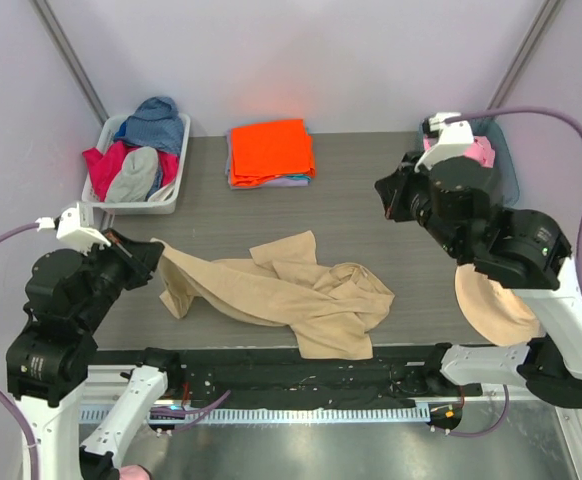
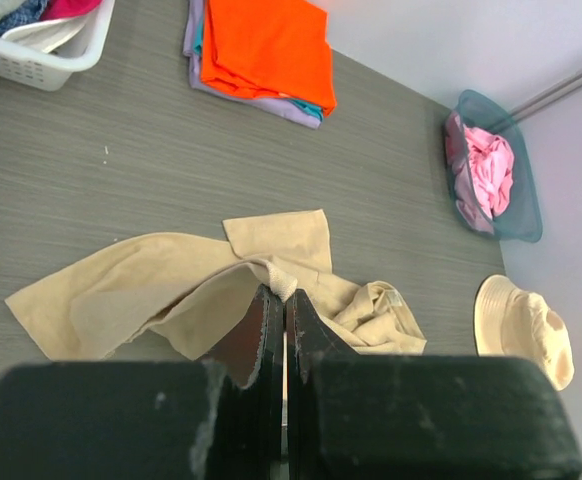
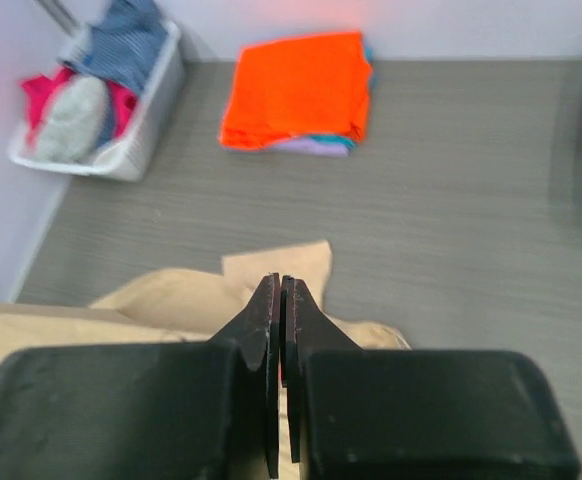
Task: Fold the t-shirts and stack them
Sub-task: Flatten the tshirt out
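My left end effector (image 2: 284,295) is clamped on a corner of the soft, crumpled tan shirt (image 1: 291,295) sprawled across the grey wood-grain worktop (image 1: 361,160). My right end effector (image 3: 280,283) is pinched together, empty.

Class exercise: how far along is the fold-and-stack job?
Done: a folded stack topped by the orange t-shirt sits at the back. In hand: the left gripper is shut on an edge of the crumpled tan shirt; the right gripper hangs shut and empty. Left: fold that shirt, stack it, then the clothes in the white basket and the pink cloth in the teal bin.
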Available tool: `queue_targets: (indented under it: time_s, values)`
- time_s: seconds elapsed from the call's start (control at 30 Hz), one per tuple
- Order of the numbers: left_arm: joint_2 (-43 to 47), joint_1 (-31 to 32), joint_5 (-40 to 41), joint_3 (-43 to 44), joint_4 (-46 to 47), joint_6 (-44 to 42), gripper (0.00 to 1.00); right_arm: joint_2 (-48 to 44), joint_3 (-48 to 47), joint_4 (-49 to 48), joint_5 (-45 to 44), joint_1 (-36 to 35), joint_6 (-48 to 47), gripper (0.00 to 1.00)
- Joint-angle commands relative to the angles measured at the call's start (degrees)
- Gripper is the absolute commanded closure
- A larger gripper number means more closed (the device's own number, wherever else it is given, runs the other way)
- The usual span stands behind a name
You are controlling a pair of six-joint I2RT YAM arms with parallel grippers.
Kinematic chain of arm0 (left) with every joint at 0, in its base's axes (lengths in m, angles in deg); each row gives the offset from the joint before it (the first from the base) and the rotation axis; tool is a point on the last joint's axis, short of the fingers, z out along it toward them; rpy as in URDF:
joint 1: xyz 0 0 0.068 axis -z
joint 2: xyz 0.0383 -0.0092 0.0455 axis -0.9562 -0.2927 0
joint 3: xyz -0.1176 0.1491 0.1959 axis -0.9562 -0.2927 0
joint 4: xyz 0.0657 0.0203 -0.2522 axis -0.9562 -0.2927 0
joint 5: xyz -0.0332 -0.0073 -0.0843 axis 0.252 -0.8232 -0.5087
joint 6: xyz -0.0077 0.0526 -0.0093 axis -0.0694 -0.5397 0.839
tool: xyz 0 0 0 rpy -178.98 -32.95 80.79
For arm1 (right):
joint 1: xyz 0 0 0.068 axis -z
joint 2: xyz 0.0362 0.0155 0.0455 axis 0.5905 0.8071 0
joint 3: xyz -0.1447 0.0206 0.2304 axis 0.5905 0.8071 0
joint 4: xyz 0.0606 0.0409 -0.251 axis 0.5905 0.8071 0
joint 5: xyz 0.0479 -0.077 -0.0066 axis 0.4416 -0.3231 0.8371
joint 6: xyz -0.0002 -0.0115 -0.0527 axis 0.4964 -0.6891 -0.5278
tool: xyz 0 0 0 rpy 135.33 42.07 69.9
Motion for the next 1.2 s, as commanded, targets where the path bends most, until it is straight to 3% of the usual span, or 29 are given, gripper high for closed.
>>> queue_targets:
  time_s: [0.0, 0.17, 0.2, 0.27, 0.3, 0.4, 0.5, 0.77, 1.03, 1.13, 1.17]
  values:
    - [-0.70, 0.11, 0.16, -2.53, 3.58, -0.81, 1.00, -3.40, 15.47, -5.41, -7.05, 0.77, 2.95, 0.99]
    - [-2.37, 0.11, 0.16, -6.23, 5.70, -0.37, 1.00, 0.37, 31.04, -12.79, 4.94, 10.87, 2.07, 0.99]
    - [-2.46, 0.11, 0.16, -6.50, 6.13, -0.29, 1.00, 0.46, 33.70, -14.56, 5.59, 11.67, 2.59, 0.71]
    - [-2.29, 0.02, 0.16, -7.29, 6.31, -0.20, 1.00, 0.55, 40.62, -18.68, 6.29, 14.13, 3.38, 0.49]
    - [-2.11, 0.11, 0.16, -7.55, 6.31, -0.28, 1.00, 0.55, 42.58, -19.84, 8.56, 15.10, 3.56, 0.32]
    - [-1.67, 0.02, 1.73, -8.61, 5.96, -0.55, 1.00, 0.20, 49.70, -23.27, 12.53, 18.18, 4.70, 0.15]
    - [-1.49, 0.11, 1.83, -10.01, 6.05, -0.64, 1.00, -0.06, 55.77, -24.24, 13.07, 18.97, 5.76, 0.08]
    - [-1.32, 0.11, 1.39, -12.30, 6.93, -0.28, 1.00, 2.83, 67.81, -30.12, 17.01, 19.85, 7.52, 0.07]
    - [-1.23, 0.11, 1.83, -12.74, 6.93, -0.64, 1.00, 12.04, 70.64, -36.37, 19.74, 19.85, 7.08, 0.08]
    - [-1.23, 0.11, 2.01, -13.18, 7.02, -0.64, 1.00, 15.13, 70.46, -37.95, 20.53, 19.94, 6.82, 0.36]
    - [-1.23, 0.11, 2.18, -13.18, 7.02, -0.64, 1.00, 15.75, 70.20, -38.82, 20.62, 19.94, 6.82, 0.59]
